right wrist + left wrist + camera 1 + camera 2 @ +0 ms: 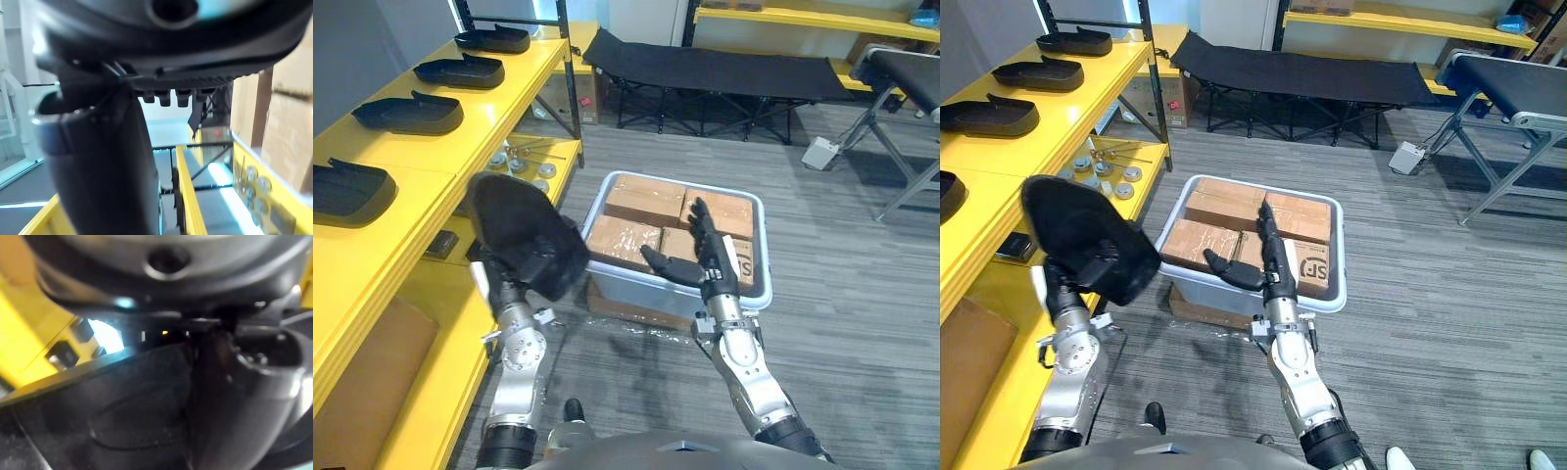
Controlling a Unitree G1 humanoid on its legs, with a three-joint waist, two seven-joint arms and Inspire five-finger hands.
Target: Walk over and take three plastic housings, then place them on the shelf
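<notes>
The left hand (1097,262) holds a black housing (514,225) up beside the yellow shelf (440,157), between the shelf's edge and the bin (636,292). The housing covers most of the hand. A thumb-like part presses its near face and the fingers are hidden behind it, so the grip is only partly readable. In the left wrist view everything is dark and blurred, with just the housing's edge against yellow.

The right hand (710,257) hovers above the bin's near rim, fingers straight and spread, thumb out, holding nothing.

Four more housings (409,113) lie in a row on the shelf top. The nearest (347,191) is cut off at the left edge, with bare yellow around it. Boxes (644,199) fill the bin. To the right lies open grey floor (842,294), and a black cot (705,69) stands far back.
</notes>
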